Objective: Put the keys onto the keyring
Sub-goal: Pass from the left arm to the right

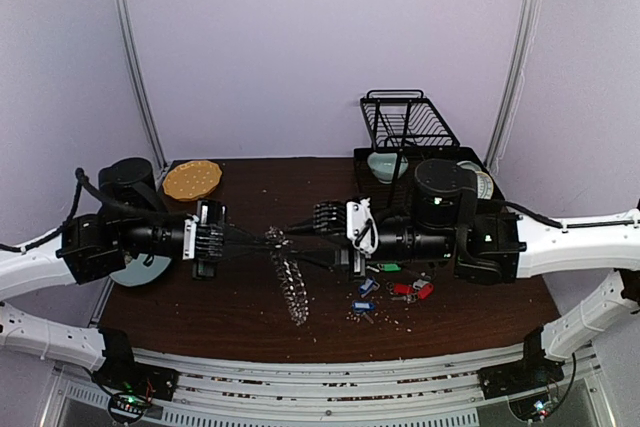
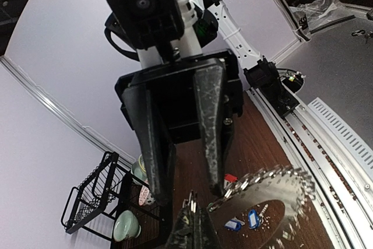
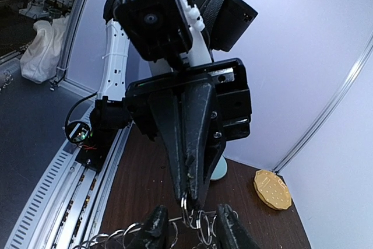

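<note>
Above mid-table, the left gripper (image 3: 190, 193) is clamping the top of the chain-like silver split-ring keyring (image 1: 292, 287), the rest hanging below. The right gripper (image 3: 192, 230) is straddling those top rings, fingers apart.

At the centre of the table (image 1: 240, 322), the keyring (image 1: 288, 277) trails toward the near edge from the point where the left gripper (image 1: 266, 238) and right gripper (image 1: 293, 239) meet. The keys (image 1: 395, 292) lie scattered to its right, beneath the right arm. A wire rack (image 1: 410, 122) stands back right, a round disc (image 1: 192, 179) back left.
</note>
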Motion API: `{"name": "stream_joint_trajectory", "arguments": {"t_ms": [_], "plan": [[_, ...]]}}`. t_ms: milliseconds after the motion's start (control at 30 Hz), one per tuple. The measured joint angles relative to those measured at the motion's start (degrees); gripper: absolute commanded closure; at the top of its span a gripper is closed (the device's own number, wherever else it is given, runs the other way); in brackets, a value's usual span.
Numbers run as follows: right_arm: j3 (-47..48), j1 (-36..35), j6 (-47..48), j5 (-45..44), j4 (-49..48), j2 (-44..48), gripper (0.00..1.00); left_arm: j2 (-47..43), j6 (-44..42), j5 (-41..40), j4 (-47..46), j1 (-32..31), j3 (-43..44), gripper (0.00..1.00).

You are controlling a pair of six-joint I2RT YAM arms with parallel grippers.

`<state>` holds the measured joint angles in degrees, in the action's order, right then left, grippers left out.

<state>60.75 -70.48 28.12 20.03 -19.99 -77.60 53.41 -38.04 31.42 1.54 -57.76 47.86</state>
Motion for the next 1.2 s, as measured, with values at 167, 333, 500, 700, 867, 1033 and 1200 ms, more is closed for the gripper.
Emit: {"name": "stream_joint_trajectory", "arguments": {"t_ms": [167, 333, 500, 700, 867, 1033, 1200], "plan": [[0.00, -0.07, 2.40, -0.44, 1.88, -0.09, 0.85, -0.26, 0.00, -1.88, 0.00, 0.00, -0.50, 1.00], [0.00, -0.17, 2.80, -2.08, 2.38, -0.17, 0.87, -0.26, 0.00, -2.21, -0.15, 0.00, -0.55, 1.00], [0.02, -0.17, 3.67, -3.85, 2.47, -0.87, 0.81, -0.28, 0.02, -2.29, -0.20, 0.00, -0.61, 1.00], [0.07, -0.22, 3.96, -6.99, 3.76, -2.03, 0.85, -0.22, 0.33, -1.49, -0.61, 0.00, -0.74, 1.00], [0.07, -0.24, 3.80, -8.37, 3.82, -2.03, 0.83, -0.07, 0.46, -1.05, -1.05, 0.00, -0.74, 1.00], [0.07, -0.28, 3.96, -8.28, 3.98, -2.01, 0.76, 0.17, 0.46, -1.05, -1.07, 0.00, -0.76, 1.00], [0.07, -0.26, 4.61, -6.97, 4.11, -1.77, 0.76, 0.17, 0.46, -1.49, -1.20, 0.00, -0.90, 1.00]]}}
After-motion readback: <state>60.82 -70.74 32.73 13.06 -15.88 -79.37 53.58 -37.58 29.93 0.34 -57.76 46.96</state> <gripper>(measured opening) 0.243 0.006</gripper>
